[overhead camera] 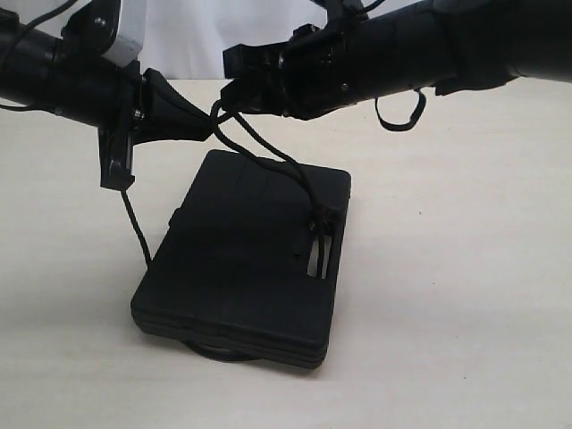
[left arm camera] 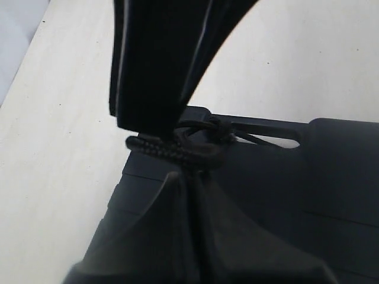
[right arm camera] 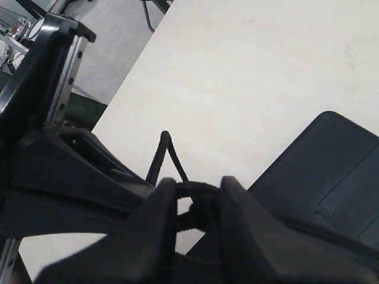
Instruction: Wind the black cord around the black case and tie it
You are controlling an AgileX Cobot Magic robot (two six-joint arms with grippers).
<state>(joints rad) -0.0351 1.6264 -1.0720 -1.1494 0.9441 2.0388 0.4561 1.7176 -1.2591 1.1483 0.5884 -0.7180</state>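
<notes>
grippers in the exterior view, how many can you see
2. The left gripper pinches the black cord above the far edge of the black case; the right gripper is close beside it, on the right. None seems hidden.

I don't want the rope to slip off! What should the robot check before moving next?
Left gripper shut on the black cord: ok.
Right gripper clamped on cord: cannot tell; cord sits between its fingers.
Cord attached at handle slot of the black case: ok.
Case flat on the table: cannot tell; something dark under its near edge.
Cord tied around case: not ok; grippers hold it up.
</notes>
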